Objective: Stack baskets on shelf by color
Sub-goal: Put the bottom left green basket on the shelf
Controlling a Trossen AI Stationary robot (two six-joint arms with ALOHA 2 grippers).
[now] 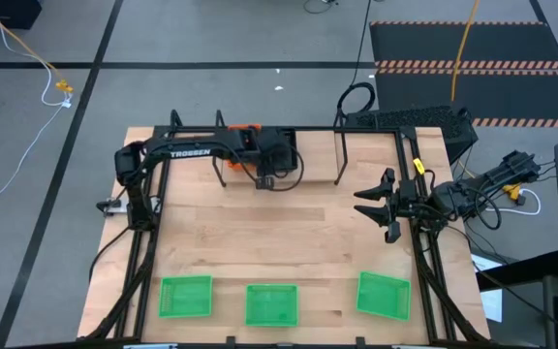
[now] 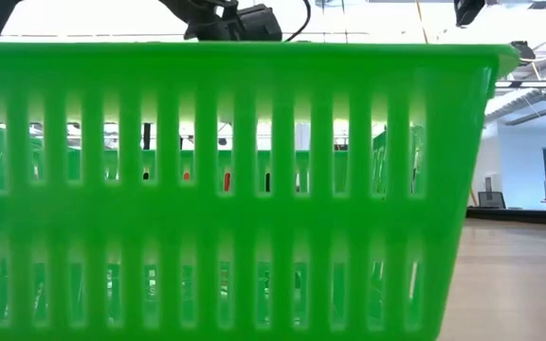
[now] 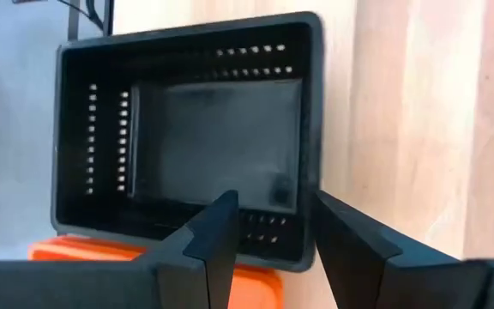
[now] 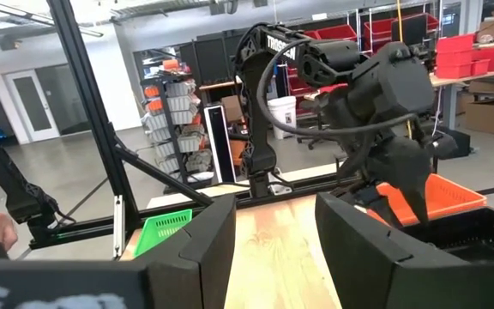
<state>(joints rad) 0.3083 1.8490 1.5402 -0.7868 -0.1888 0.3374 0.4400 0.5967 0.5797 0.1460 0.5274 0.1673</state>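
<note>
— Black plastic, perforated along its sides: that shallow rectangular basket (image 3: 187, 137) sits right under the left gripper (image 3: 268, 236), whose two dark fingers (image 3: 217, 240) stand apart above its near rim, gripping nothing. I'd judge that basket has been set down.

— Where is it, exactly?

— At the far edge of the wooden table (image 1: 289, 233), inside the low black metal-rod shelf (image 1: 339, 155). Just beside the black basket, the rim of a shallow orange plastic basket (image 3: 256, 283) shows, so the orange pile is next to it on the shelf. How many lie in either pile I cannot tell; the arm covers them from above.

— And the right gripper (image 1: 384, 206)?

— It waits over the table's right side, well apart from the shelf, fingers spread and empty.

— What's left, then?

— Green, as far as I can see. Three bright green perforated plastic baskets lie in a row along the near edge: one at the left (image 1: 185, 296), one in the middle (image 1: 271, 303), one at the right (image 1: 384, 294), none of them stacked. No orange or black basket lies loose on the table. I'd say the task is about two thirds done, with the green stack not yet begun.
</note>
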